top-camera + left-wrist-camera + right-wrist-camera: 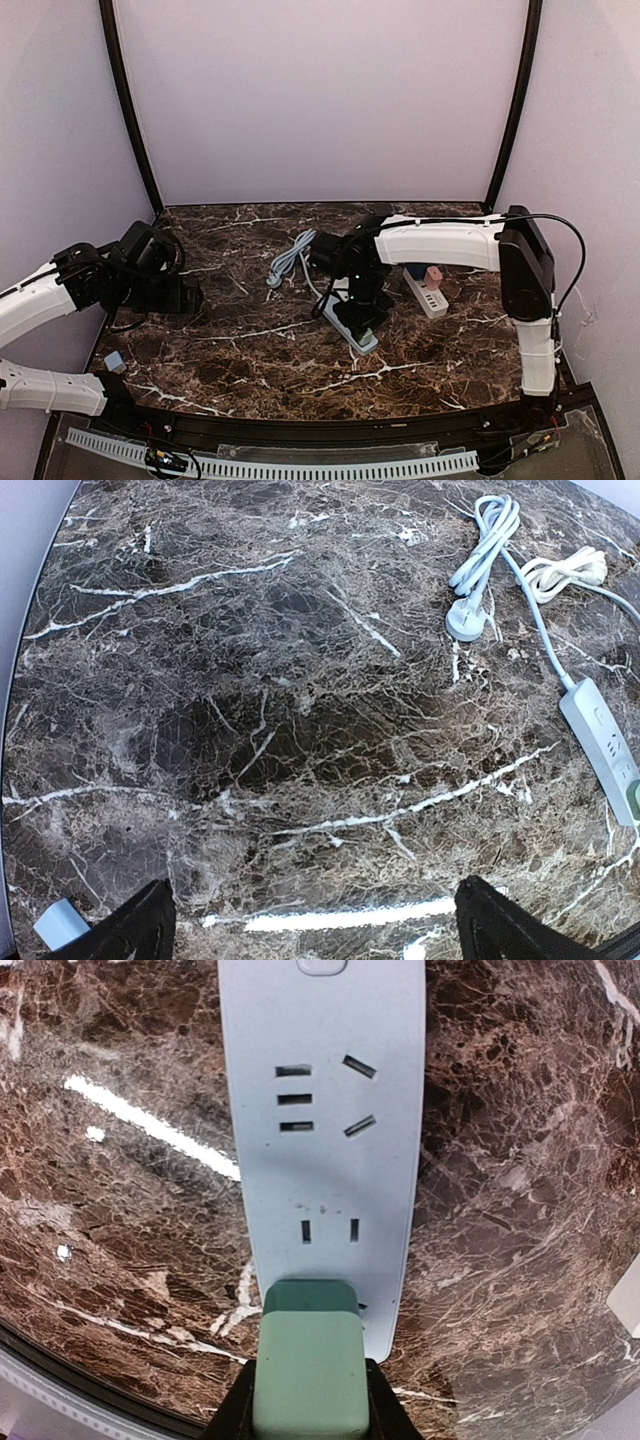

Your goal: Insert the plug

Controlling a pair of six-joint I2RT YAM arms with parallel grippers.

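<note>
Nearest the front edge, at 8 o'clock on the marble table (250, 370): one small pale-blue block (113, 360), unused.

At 9 o'clock: left gripper (315, 905), fingers spread wide, nothing between them, idle.

Centre of table: white power strip (320, 1160). Over its near end sits the green plug (305, 1370), clamped between the fingers of the right gripper (310, 1400). Prongs hidden under the plug body; whether they have entered the slots cannot be told.

Step in hand, by my reckoning: the insertion itself. Next move calls for opening the right gripper to release the plug.

At 3 o'clock of that strip: second strip (428, 298) carrying a pink adapter (433, 274).

At 11 o'clock, farther back: coiled grey cable (288, 256).
</note>
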